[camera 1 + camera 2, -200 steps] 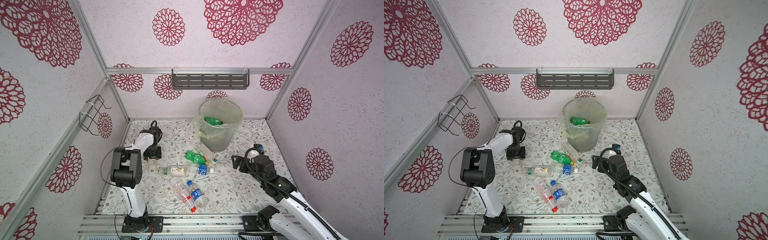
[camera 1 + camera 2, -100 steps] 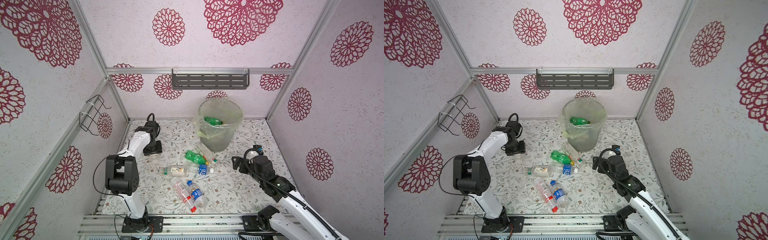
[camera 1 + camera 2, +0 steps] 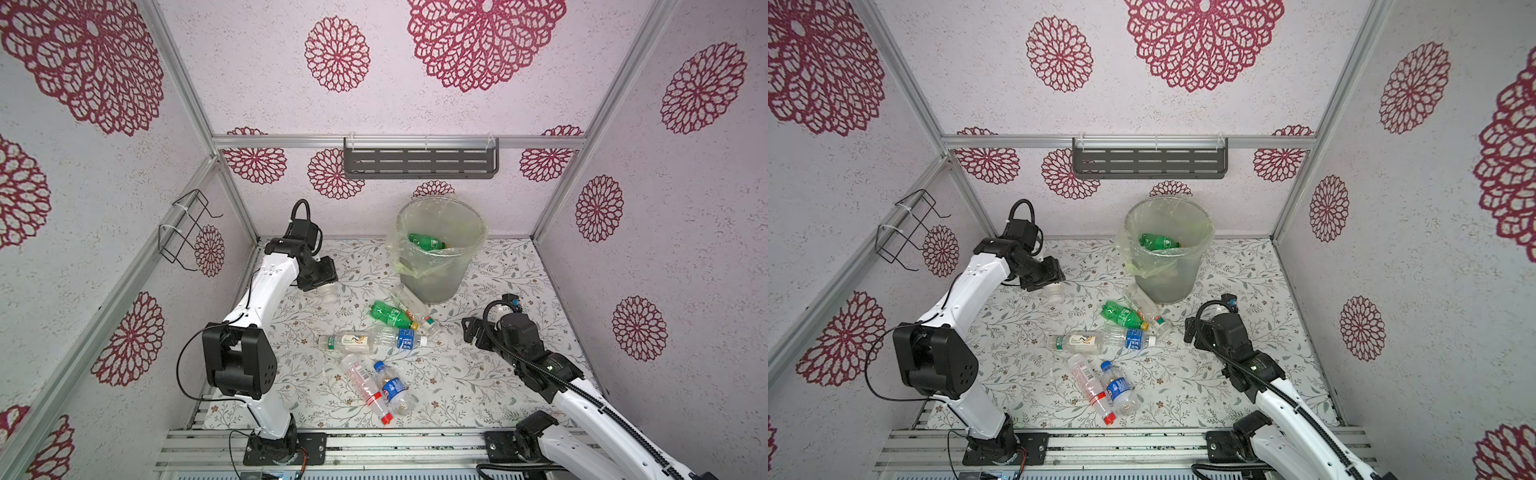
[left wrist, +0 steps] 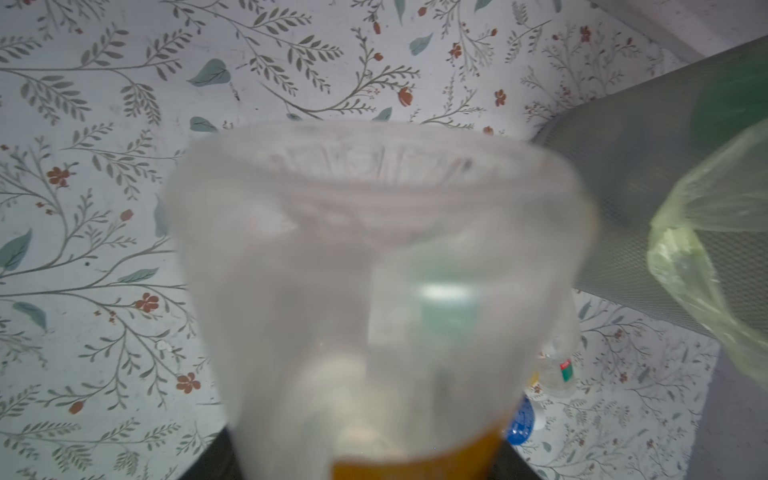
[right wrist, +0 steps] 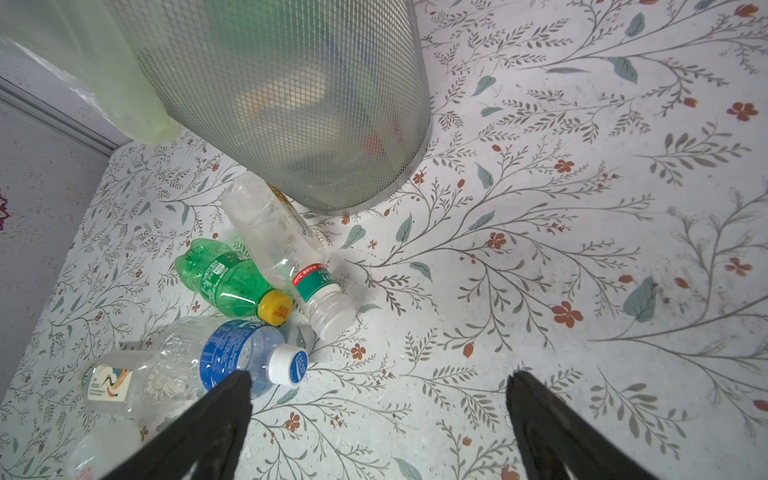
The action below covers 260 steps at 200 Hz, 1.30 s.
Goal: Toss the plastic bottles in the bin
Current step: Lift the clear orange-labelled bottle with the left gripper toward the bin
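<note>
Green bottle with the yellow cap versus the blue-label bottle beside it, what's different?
The green bottle is tinted green with a yellow cap; the blue-label bottle is clear with a white cap. The green bottle lies nearer the bin than the blue-label bottle. Both lie sideways, capped.

Bright, even, diffuse light noted in both top views; shadows cast soft. Wide-angle stretch seen toward edges. In left wrist view, clear bottle smeared out of focus; floor rendered sharp. Right wrist view crisp.
</note>
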### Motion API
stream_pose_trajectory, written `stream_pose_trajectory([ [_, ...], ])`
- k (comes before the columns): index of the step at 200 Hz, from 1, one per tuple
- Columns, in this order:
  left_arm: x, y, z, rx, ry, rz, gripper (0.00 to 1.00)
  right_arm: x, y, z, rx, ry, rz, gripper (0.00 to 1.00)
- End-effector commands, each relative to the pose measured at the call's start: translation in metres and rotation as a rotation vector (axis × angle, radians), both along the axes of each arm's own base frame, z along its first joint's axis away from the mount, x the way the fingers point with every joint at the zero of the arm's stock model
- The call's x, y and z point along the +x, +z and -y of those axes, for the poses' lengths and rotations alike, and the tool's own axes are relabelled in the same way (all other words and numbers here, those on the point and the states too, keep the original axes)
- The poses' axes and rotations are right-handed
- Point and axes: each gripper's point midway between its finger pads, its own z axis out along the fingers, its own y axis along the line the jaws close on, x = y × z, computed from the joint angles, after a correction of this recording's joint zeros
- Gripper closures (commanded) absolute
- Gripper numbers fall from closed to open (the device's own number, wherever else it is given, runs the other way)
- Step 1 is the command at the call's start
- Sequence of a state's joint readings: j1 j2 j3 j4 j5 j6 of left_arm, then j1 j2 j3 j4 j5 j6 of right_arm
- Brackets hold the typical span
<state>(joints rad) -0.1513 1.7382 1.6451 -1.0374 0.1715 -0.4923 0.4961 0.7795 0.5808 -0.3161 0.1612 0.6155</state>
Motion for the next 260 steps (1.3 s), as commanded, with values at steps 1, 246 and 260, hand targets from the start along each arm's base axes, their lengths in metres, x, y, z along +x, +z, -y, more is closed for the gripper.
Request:
stream_pose_trajectory([
  [1, 0.003, 0.04, 0.019, -0.102, -0.02, 0.086, 0.54, 0.005, 0.011, 0.002, 0.023, -0.029, 0.033, 0.01],
  [246, -0.004, 0.188, 0.069, -0.391, -0.079, 0.432, 0.54, 0.003, 0.009, 0.002, 0.025, -0.028, 0.028, 0.01],
  [260, -0.007, 0.187, 0.069, -0.403, -0.069, 0.439, 0.54, 0.002, 0.008, 0.003, 0.027, -0.029, 0.027, 0.01],
])
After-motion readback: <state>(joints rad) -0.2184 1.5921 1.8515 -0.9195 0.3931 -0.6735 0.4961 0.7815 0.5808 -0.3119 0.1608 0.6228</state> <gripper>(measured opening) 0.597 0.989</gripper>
